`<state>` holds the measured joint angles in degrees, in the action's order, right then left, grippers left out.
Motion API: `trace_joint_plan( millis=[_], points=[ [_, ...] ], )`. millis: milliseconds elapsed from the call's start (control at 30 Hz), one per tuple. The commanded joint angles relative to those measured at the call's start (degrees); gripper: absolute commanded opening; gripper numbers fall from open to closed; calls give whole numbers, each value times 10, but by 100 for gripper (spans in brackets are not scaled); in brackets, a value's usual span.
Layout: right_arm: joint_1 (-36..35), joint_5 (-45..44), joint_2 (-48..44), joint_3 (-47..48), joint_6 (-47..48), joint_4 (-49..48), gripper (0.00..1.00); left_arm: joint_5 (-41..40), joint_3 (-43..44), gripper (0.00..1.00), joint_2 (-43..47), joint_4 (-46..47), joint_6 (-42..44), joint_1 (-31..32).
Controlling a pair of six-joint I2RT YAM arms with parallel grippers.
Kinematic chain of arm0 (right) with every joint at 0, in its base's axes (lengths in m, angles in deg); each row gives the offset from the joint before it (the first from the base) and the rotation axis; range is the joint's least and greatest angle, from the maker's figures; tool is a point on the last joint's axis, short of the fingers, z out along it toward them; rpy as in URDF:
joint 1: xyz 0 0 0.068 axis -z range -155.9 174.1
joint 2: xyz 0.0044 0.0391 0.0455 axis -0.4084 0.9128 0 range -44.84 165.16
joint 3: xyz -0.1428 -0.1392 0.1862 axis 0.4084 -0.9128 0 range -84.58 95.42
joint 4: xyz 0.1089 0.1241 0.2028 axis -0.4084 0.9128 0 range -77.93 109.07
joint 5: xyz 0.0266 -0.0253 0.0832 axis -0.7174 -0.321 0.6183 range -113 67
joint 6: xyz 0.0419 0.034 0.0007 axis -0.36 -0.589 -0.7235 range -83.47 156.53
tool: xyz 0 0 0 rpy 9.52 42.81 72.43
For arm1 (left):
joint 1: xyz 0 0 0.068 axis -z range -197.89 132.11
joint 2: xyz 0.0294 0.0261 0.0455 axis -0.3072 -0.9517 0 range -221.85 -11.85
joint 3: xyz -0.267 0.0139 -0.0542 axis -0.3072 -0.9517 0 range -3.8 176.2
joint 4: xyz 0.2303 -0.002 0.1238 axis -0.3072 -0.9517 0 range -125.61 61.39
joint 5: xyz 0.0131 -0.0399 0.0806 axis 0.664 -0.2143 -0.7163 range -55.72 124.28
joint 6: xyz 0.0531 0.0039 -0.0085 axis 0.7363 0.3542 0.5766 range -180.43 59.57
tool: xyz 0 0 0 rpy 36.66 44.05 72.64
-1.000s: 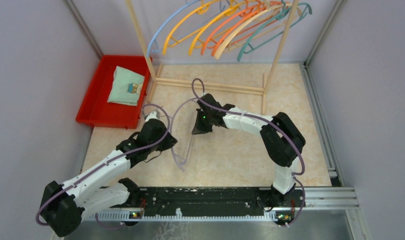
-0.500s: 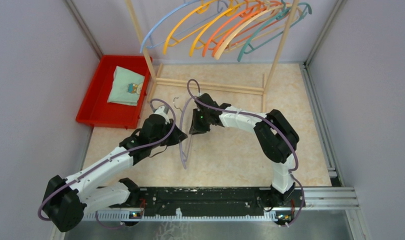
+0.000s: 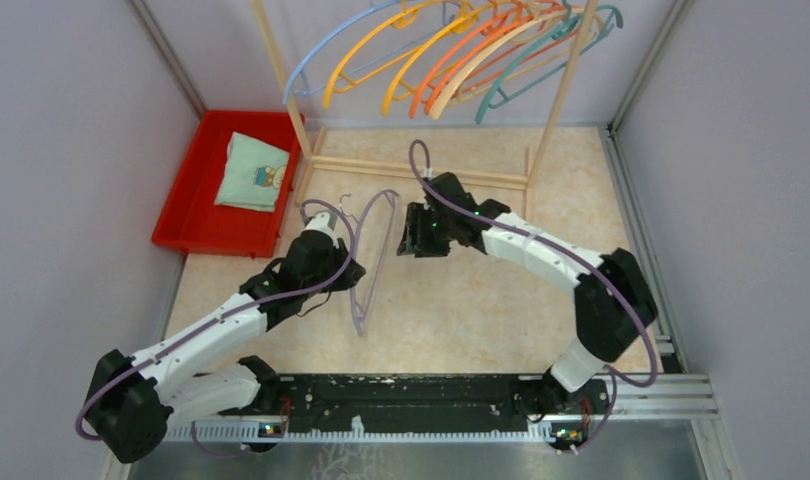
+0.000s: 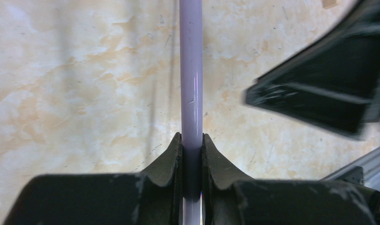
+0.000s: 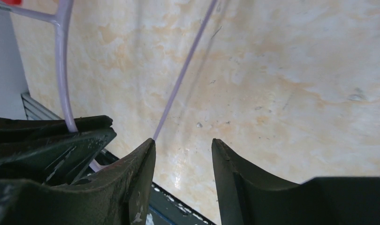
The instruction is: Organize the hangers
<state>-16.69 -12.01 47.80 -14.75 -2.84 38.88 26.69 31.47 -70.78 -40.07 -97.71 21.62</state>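
Observation:
A lavender hanger (image 3: pixel 373 262) is held off the floor in the middle of the top view, its hook (image 3: pixel 352 199) pointing toward the rack. My left gripper (image 3: pixel 345 268) is shut on its lower arm. In the left wrist view the lavender bar (image 4: pixel 191 70) runs straight up from between the closed jaws of that gripper (image 4: pixel 192 140). My right gripper (image 3: pixel 412 236) stands open just right of the hanger, nothing between its fingers (image 5: pixel 183 145). The lavender hanger (image 5: pixel 61 70) passes to the left of them. Several hangers, from light blue (image 3: pixel 321 48) to teal (image 3: pixel 541 62), hang on the rack.
The pale wooden rack frame (image 3: pixel 421 172) stands at the back, its base rails on the floor behind both grippers. A red bin (image 3: pixel 193 205) holding a folded cloth (image 3: pixel 253 172) sits at the left. Grey walls close in both sides.

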Motion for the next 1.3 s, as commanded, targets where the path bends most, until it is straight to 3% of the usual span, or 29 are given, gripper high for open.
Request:
trace_joint_plan(
  millis=[0,200,533,833,1000,1267],
  points=[
    [18,-55,-109,-18,19,10,47,-90,54,0,24,-64,36,1],
    [19,-105,-192,-9,66,84,47,-130,128,0,21,-119,48,-12],
    [19,-165,-287,14,105,169,47,-127,200,0,19,-185,99,-105],
    [19,-179,-322,19,107,188,47,-179,313,0,16,-254,229,-134],
    [19,-186,-313,48,122,206,47,-206,350,0,5,-252,297,-159],
    [20,-197,-325,37,116,207,47,-141,375,0,27,-219,362,-163]
  ],
)
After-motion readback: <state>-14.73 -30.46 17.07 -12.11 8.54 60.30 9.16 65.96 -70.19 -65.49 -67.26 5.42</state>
